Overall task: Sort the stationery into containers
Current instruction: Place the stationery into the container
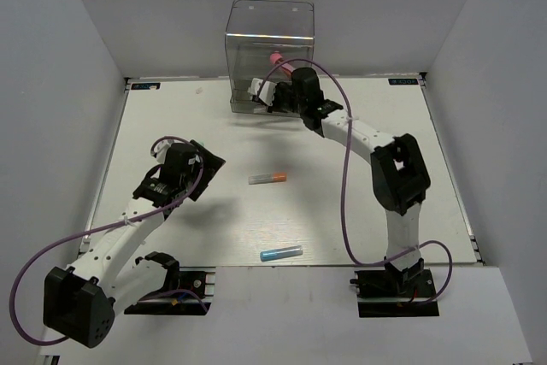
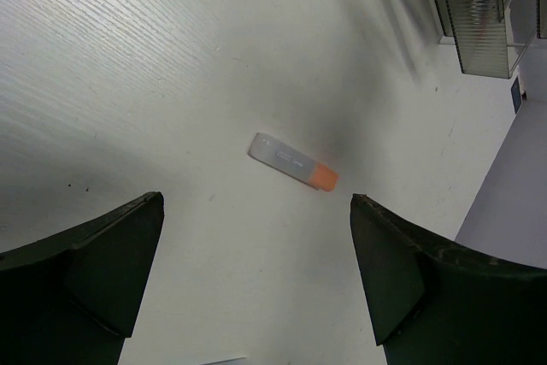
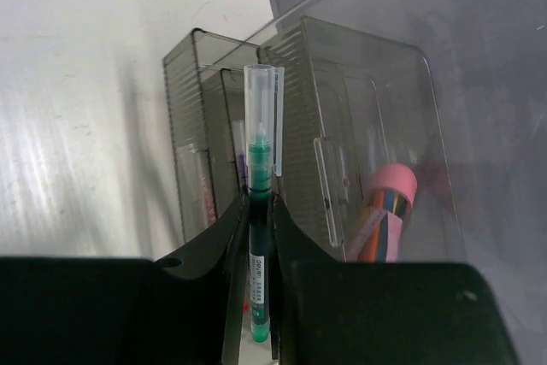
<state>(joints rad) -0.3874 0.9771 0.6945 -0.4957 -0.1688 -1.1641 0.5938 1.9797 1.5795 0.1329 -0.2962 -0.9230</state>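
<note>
The white table point(image 1: 256, 220) fills the view, and at its far edge stands the tall clear box point(image 1: 269, 32) with dark-tinted drawers point(image 3: 376, 126) pulled out toward the arms. The right arm reaches all the way up to it, its gripper point(image 1: 278, 96) right at the drawer fronts. The jaws are narrow and clamped on the thin dark green pen point(image 3: 259, 177), whose clear cap points up against the drawers. Whether the tip is inside one, I cannot tell. The left gripper point(image 2: 255, 203) hangs over the table's left-middle, jaws spread wide with nothing between them. Just ahead of it, the orange-and-grey marker point(image 2: 293, 161) lies flat mid-table. The light blue marker point(image 1: 281, 254) lies flat near the front edge. A stubby pink tube point(image 3: 391, 190) sits inside a drawer beside the pen.
</note>
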